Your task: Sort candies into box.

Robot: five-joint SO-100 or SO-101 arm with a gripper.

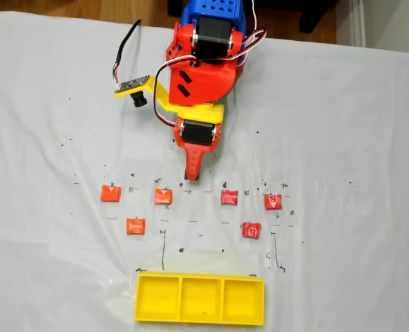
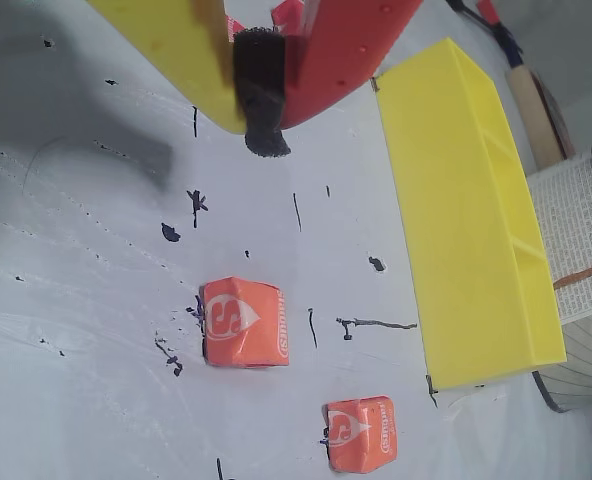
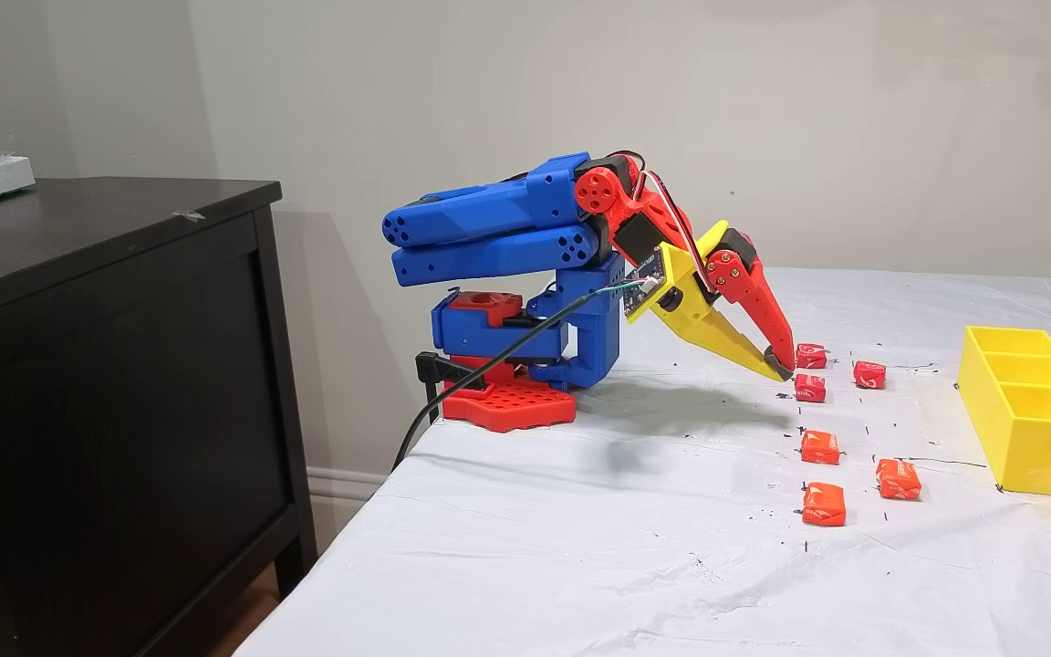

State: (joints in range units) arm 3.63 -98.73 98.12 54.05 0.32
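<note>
- The pincer (image 1: pixel 191 178) hangs low over the white-covered tabletop (image 1: pixel 356 117), its tip pointing down between the two middle candies of the upper row in the fixed view from above.
- In the wrist view the yellow finger (image 2: pixel 176 50) and the red finger (image 2: pixel 351 45) meet at a black pad; the pincer (image 2: pixel 261 135) is closed, or nearly so, and grips nothing.
- In the side-on fixed view the pincer (image 3: pixel 779 370) has its tip just above the cloth, close to a red candy.
- Six candies lie loose on the tabletop. Seen from above, three orange ones sit at 9 o'clock from the pincer tip's line: one far out (image 1: pixel 110 193), one near the tip (image 1: pixel 163 196), and one lower (image 1: pixel 135 225).
- Three red candies with white marks lie towards 3 o'clock: one near the tip (image 1: pixel 229 197), one further out (image 1: pixel 272 201), and one lower between them (image 1: pixel 251 229).
- The box (image 1: pixel 199 319), a yellow tray with three compartments in a row, sits at 6 o'clock from the pincer, well apart from the candies. All three compartments hold nothing.
- In the wrist view two orange candies (image 2: pixel 242 322) (image 2: pixel 361 434) lie near the side wall of the box (image 2: pixel 466 230), not touching it.
- Black pen marks speckle the cloth around the candies.
</note>
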